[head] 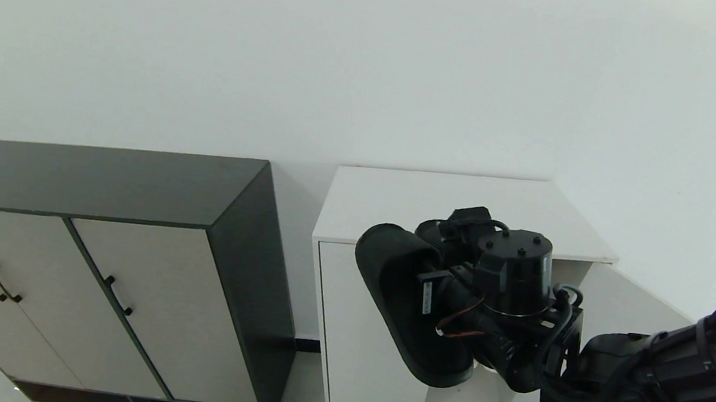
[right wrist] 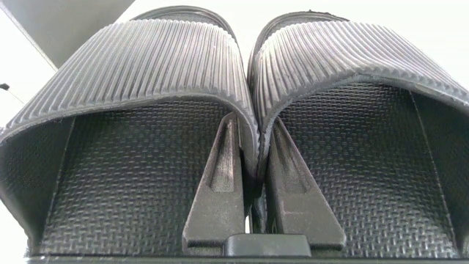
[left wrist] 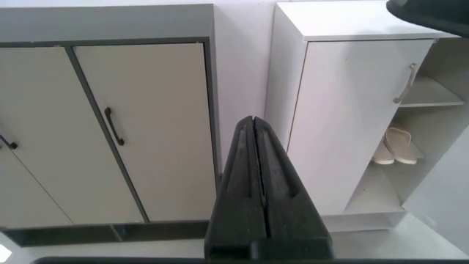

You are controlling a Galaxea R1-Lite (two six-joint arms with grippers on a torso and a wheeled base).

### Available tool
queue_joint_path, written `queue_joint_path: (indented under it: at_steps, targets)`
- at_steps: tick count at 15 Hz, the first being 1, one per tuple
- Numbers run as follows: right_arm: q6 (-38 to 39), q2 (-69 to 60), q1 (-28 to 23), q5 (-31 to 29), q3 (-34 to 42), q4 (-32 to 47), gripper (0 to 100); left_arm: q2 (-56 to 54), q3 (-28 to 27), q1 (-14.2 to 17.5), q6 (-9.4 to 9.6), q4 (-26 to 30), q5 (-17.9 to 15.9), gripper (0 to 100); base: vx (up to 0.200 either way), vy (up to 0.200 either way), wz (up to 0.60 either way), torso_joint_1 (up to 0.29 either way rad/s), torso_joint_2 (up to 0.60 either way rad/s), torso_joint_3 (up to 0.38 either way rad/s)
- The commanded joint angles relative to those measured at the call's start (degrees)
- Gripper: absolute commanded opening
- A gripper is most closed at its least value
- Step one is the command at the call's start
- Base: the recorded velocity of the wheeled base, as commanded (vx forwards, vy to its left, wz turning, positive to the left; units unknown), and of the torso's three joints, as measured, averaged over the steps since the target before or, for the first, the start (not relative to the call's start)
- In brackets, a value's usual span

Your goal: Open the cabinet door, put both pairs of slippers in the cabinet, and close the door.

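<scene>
A pair of black slippers point(head: 410, 304) hangs in front of the white cabinet point(head: 450, 203), at about the height of its top. My right gripper point(right wrist: 254, 198) is shut on them, one finger inside each slipper, pinching their touching inner walls point(right wrist: 253, 110). The cabinet's right door stands wide open; the left door, with its handle point(left wrist: 403, 81) by the opening, is shut. Inside, a pair of white slippers point(left wrist: 396, 147) lies on the lower shelf. An edge of the black slippers point(left wrist: 432, 15) shows above the left door. My left gripper point(left wrist: 254, 169) is shut and empty, low down, facing both cabinets.
A dark cabinet point(head: 104, 180) with beige doors and black handles point(head: 118, 295) stands left of the white one, with a narrow gap between them. A plain white wall is behind both. An upper shelf point(left wrist: 432, 92) sits inside the white cabinet.
</scene>
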Motion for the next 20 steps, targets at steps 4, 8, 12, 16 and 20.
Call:
queue_joint_path:
  at_steps: [4,8,12,16,20]
  targets:
    - [-0.1,0.4,0.0,0.0,0.4,0.0,0,0.1,0.0,0.0,0.09,0.0,0.0,0,0.0,0.0,0.0,0.0,0.0,0.0]
    - [-0.3,0.4,0.3,-0.1,0.9,0.0,0,0.1,0.0,0.0,0.09,0.0,0.0,0,0.0,-0.2,0.0,0.0,0.0,0.006]
    - [-0.4,0.3,0.4,-0.1,1.3,0.0,0,0.1,0.0,0.0,0.09,0.1,0.0,0,0.0,-0.2,0.0,0.001,0.0,-0.001]
    - [-0.4,0.2,0.6,-0.1,1.4,0.0,0,0.1,0.0,0.0,0.09,0.1,-0.1,0,0.0,-0.2,0.0,0.0,0.01,0.004]
    - [-0.3,0.2,0.6,0.0,1.5,-0.1,0,0.1,0.0,0.0,0.09,0.1,-0.1,0,0.0,-0.2,0.0,0.002,0.0,0.0]
